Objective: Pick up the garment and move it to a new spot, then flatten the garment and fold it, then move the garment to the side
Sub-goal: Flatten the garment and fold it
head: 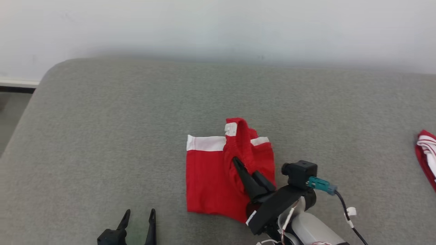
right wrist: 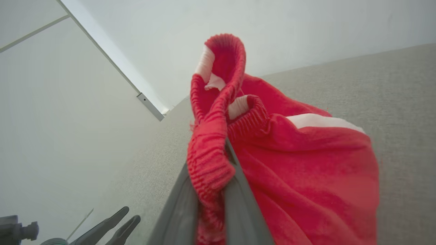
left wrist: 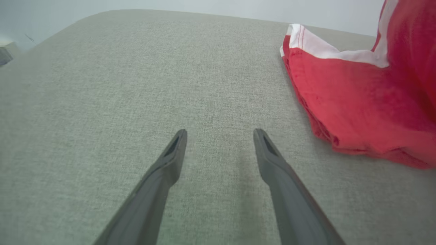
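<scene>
- Right gripper (head: 246, 166): fingers clamped on ribbed waistband of red garment (head: 206, 177); loop of band stands up beyond fingertips.
- Rest of garment lies on grey surface (head: 102, 136), beneath and to left of right fingers.
- Left gripper (head: 140, 212): fingers spread wide, empty; garment off to their right, no contact.
- Risk: hold takes band edge only, so stretchy rib may slip out on lift.
- Risk: single-point hold lets cloth bunch and twist, hampering flattening.
- Second red-white cloth (head: 425, 153) lies well right of right fingers; snag unlikely.

A: What lies far right?
B: A red-and-white cloth (head: 425, 154), at the grey cushion's (head: 102, 136) right edge.
A: And beyond?
B: A white wall (head: 218, 27), with skirting (head: 18, 82) far left.
</scene>
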Robot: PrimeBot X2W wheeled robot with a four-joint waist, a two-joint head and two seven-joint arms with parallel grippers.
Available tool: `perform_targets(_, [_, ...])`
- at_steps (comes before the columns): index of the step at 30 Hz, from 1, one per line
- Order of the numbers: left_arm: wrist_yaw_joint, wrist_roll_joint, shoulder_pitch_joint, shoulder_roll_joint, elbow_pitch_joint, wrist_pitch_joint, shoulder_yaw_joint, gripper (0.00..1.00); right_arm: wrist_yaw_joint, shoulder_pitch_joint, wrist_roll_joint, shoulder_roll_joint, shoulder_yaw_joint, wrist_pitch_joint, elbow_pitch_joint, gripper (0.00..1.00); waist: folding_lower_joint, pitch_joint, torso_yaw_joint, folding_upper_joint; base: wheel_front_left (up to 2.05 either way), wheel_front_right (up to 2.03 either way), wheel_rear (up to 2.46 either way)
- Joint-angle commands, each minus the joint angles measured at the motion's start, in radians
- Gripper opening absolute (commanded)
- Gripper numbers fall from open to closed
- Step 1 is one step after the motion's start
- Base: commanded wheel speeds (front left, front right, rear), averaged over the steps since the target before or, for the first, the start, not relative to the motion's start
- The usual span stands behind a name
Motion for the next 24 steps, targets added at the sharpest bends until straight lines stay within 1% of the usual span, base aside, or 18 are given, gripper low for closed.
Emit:
perform_targets(1, [0.001,-0.01,0.017,-0.001,0.001,-0.003,-0.004,1.0,0.0,-0.02,0.001,0.013,0.016,-0.003,0.025,0.0,0.0,-0.006,0.062,0.0,0.0,0.0,0.0])
perform_targets(2, [0.003,-0.009,0.018,-0.001,0.0,-0.003,-0.005,1.0,0.0,-0.032,-0.003,0.02,0.029,-0.004,0.047,0.33,0.0,-0.006,0.072,0.0,0.0,0.0,0.0])
perform_targets(3, [0.005,-0.012,0.019,-0.001,0.001,-0.003,-0.008,1.0,0.0,-0.045,-0.009,0.026,0.036,-0.013,0.067,0.45,0.0,-0.006,0.084,0.0,0.0,0.0,0.0])
perform_targets(4, [0.007,-0.011,0.019,-0.001,0.001,-0.003,-0.006,1.0,0.0,-0.057,-0.009,0.034,0.04,-0.024,0.089,1.0,0.0,-0.006,0.092,0.0,0.0,0.0,0.0])
perform_targets(7, [0.009,-0.006,0.015,-0.001,-0.004,-0.003,-0.003,1.0,0.0,-0.082,0.002,0.055,0.065,-0.053,0.136,1.0,0.0,-0.007,0.11,0.0,0.0,0.0,0.0])
perform_targets(10, [0.011,-0.007,0.015,-0.001,-0.013,-0.003,0.004,1.0,0.0,-0.098,0.013,0.063,0.077,-0.083,0.164,1.0,0.0,-0.008,0.111,0.0,0.0,0.0,0.0])
perform_targets(13, [0.019,-0.002,0.015,-0.002,-0.029,-0.003,0.012,1.0,0.0,-0.105,-0.009,0.065,0.051,-0.106,0.192,1.0,0.0,-0.011,0.095,0.0,0.0,0.0,0.0])
perform_targets(15, [0.021,0.004,0.017,-0.001,-0.049,-0.003,0.02,1.0,0.0,-0.095,-0.046,0.055,-0.004,-0.112,0.21,1.0,0.0,-0.014,0.077,0.0,0.0,0.0,0.0])
perform_targets(17, [0.025,0.014,0.019,-0.001,-0.07,-0.003,0.031,1.0,0.0,-0.069,-0.104,0.046,-0.113,-0.112,0.192,1.0,0.0,-0.015,0.054,0.0,0.0,0.0,0.0])
perform_targets(18, [0.027,0.02,0.019,-0.001,-0.083,-0.003,0.036,1.0,0.0,-0.047,-0.151,0.042,-0.172,-0.112,0.182,1.0,0.0,-0.015,0.044,0.0,0.0,0.0,0.0])
perform_targets(21, [0.03,0.037,0.024,-0.001,-0.12,-0.003,0.052,1.0,0.0,0.021,-0.272,0.053,-0.318,-0.112,0.133,1.0,0.0,-0.015,0.009,0.0,0.0,0.0,0.0])
perform_targets(22, [0.03,0.037,0.024,-0.001,-0.12,-0.003,0.052,1.0,0.0,0.021,-0.272,0.053,-0.318,-0.112,0.133,1.0,0.0,-0.015,0.009,0.0,0.0,0.0,0.0])
perform_targets(24, [0.032,0.046,0.029,-0.001,-0.14,-0.003,0.064,1.0,0.0,0.059,-0.34,0.06,-0.397,-0.113,0.092,1.0,0.0,-0.015,-0.013,0.0,0.0,0.0,0.0])
